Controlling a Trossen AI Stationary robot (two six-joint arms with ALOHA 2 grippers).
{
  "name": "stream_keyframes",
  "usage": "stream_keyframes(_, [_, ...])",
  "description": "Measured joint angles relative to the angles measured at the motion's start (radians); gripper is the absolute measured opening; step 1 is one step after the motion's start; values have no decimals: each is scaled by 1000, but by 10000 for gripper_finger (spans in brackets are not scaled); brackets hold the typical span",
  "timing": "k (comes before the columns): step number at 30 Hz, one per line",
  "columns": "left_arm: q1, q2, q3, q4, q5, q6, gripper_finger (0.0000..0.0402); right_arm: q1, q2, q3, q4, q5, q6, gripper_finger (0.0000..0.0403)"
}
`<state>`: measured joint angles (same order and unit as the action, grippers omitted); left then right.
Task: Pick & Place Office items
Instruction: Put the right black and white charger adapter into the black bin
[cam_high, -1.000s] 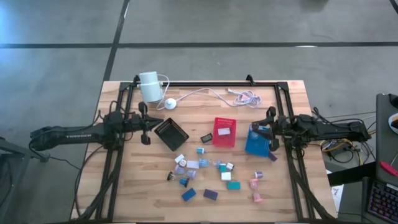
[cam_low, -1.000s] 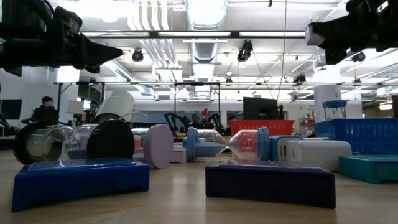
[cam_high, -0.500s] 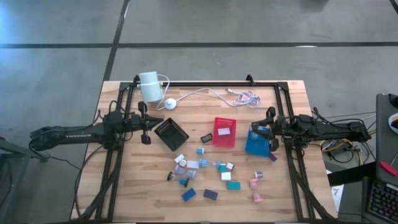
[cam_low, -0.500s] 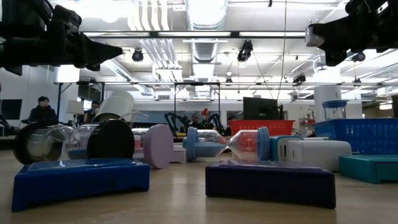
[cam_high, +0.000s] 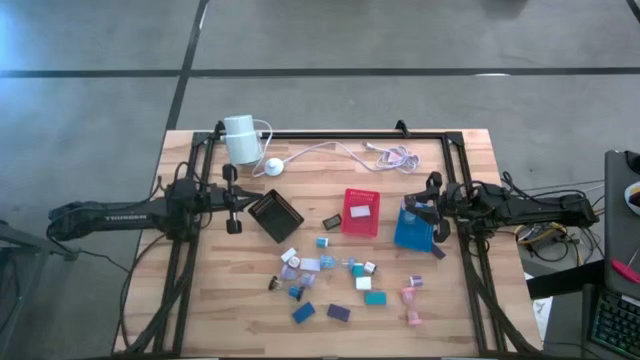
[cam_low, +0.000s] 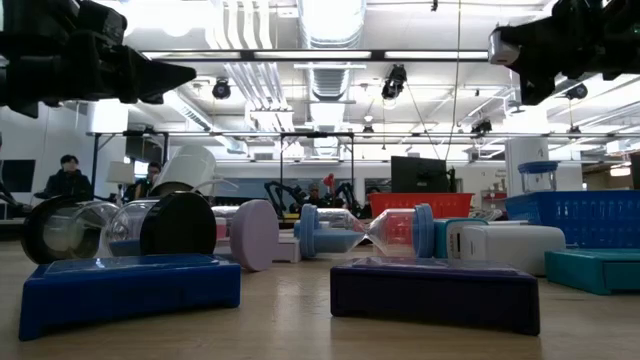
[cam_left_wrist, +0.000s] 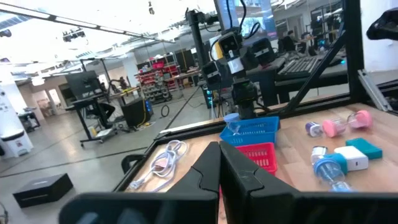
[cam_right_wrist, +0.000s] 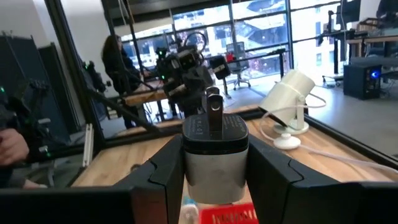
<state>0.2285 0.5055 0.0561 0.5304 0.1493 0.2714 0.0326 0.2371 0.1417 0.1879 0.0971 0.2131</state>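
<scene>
The dark left arm reaches toward three o'clock, its left gripper (cam_high: 238, 196) pinched shut and raised. The dark right arm's right gripper (cam_high: 423, 205) clamps a grey-and-black plug-like piece (cam_right_wrist: 214, 146) aloft.

Red tray (cam_high: 361, 212), blue tray (cam_high: 411, 229), black tray (cam_high: 275, 216).

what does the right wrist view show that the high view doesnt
Only the right wrist view shows what the right gripper holds: a small grey piece with a black cap, clamped between its fingers, plus a person standing in the room beyond the table.

Only the high view shows the whole layout: the black tray, the blue tray under the right gripper, and the loose office items scattered on the table.

Both show the white cylinder with its cable, and the left gripper.
</scene>
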Motion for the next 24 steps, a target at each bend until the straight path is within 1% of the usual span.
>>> stream_keyframes(4, [-1, 15, 25, 0, -2, -71, 5, 0, 64, 0, 59, 0, -7, 127])
stream_keyframes(8, [-2, 52, 67, 1, -43, -143, 7, 0, 151, 0, 148, 0, -40, 127])
stream_keyframes(12, [-6, 131, 97, 1, -92, -150, 29, 0, 253, 0, 256, 0, -44, 127])
stream_keyframes(14, [-13, 186, 110, 1, -116, -101, 47, 0, 299, 1, 292, 0, -42, 127])
stream_keyframes(19, [-48, 332, 156, 7, -221, 8, 98, -1, 404, 60, 295, -12, -30, 127])
stream_keyframes(21, [-68, 388, 189, 21, -234, 46, 119, -1, 450, 93, 294, -38, -30, 127])
stream_keyframes(24, [-119, 471, 261, -1, -232, 198, 149, -1, 519, 150, 293, -94, -33, 127])
